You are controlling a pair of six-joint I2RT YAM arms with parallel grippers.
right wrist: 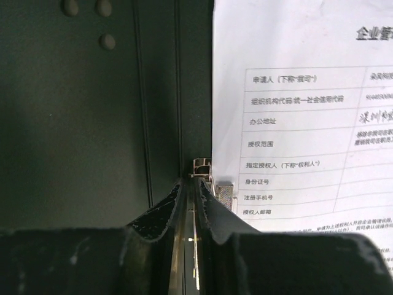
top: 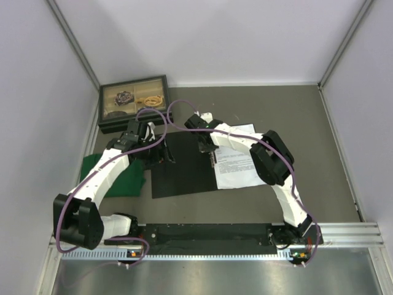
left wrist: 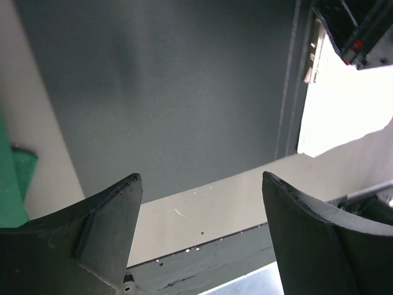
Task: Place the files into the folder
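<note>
The folder is lying open and flat at the middle of the grey table, its matte black inside facing up and its near edge stopping short of the arms' mounting rail. The files are resting on its right half, their left edge running along the spine. The top sheet is thin white paper printed with a ruled form; how many sheets are lying beneath it cannot be told. Bare tabletop is stretching away to the right and the far side, up to pale walls closing in 3 sides. Room is tighter on the left, where 1 crumpled green cloth is lying near the folder's left edge and 1 black glass-lidded box is sitting at the far left corner. Of the 2 arms, the right gripper is pinching the thin metal clip at the spine, its fingers pressed nearly together. The left gripper is hanging over the black left cover with its fingers spread wide.
</note>
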